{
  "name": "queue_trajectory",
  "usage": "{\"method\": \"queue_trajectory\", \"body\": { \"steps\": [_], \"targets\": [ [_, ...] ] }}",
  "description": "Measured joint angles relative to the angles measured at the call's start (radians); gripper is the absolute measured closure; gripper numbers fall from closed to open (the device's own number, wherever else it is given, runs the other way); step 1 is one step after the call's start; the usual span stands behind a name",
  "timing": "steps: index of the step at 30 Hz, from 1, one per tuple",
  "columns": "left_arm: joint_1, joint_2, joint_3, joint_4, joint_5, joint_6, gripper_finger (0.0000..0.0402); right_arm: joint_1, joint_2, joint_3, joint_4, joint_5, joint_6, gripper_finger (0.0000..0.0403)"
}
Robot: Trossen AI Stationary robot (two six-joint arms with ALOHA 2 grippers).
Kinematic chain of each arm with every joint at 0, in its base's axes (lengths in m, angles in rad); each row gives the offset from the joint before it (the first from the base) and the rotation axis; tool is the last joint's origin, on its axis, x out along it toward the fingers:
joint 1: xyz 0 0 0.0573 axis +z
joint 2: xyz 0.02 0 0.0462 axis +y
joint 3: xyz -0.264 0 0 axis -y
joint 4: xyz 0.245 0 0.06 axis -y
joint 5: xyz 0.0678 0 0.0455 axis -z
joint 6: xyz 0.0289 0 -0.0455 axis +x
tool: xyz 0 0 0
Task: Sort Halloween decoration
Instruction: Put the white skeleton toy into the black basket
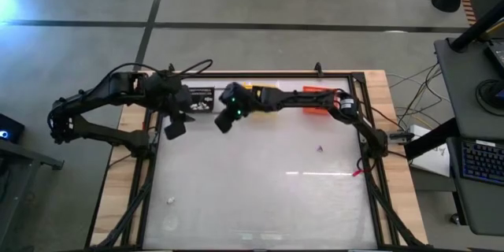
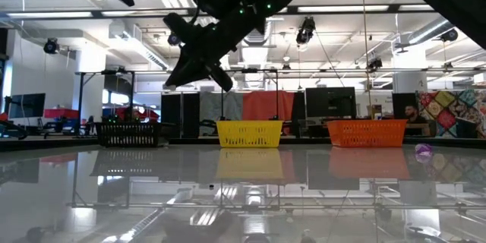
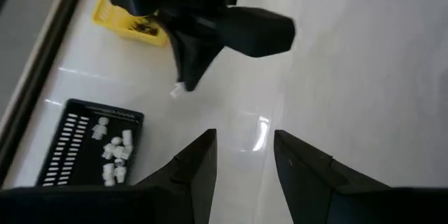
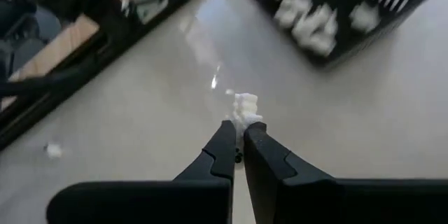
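My right gripper (image 1: 223, 123) hangs above the table just right of the black basket (image 1: 201, 98), shut on a white bit (image 4: 246, 105). That basket (image 3: 91, 150) holds several white bits (image 3: 114, 155). The yellow basket (image 3: 129, 22) beside it holds black spider-like shapes. My left gripper (image 3: 245, 150) hovers open near the black basket's front, with nothing between its fingers. One loose white bit (image 1: 170, 200) lies on the table at the near left. A purple bit (image 1: 320, 149) lies at the right. My right gripper pinches the white bit's lower end (image 4: 243, 120) between its two fingertips. The fingers slant down toward the table's far left. The bit sticks out beyond the fingertips and is lifted clear of the table (image 3: 176, 91).
Black (image 2: 129, 133), yellow (image 2: 249, 133) and orange (image 2: 367, 133) baskets stand in a row along the far edge. A small red item (image 1: 358, 173) lies at the right rail. The middle and near parts of the glossy tabletop (image 1: 260, 197) hold a small dark bit and a small white bit.
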Motion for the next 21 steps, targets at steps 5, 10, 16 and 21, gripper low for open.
{"method": "queue_trajectory", "body": {
  "steps": [5,10,16,21],
  "targets": [
    [0.000,0.000,0.000,0.021,-0.069,-0.020,0.0277,-0.043,0.013,-0.002,0.085,0.000,-0.016,0.0392],
    [0.002,0.000,0.000,0.028,-0.118,-0.043,0.0277,-0.074,0.048,0.011,0.158,-0.046,-0.015,0.0392],
    [0.006,0.000,0.000,0.037,-0.140,-0.076,0.0277,-0.103,0.128,0.090,0.175,-0.084,-0.029,0.0392],
    [0.007,0.000,0.000,0.037,-0.148,-0.115,0.0277,-0.124,0.200,0.186,0.173,-0.101,-0.059,0.0391]
  ]
}}
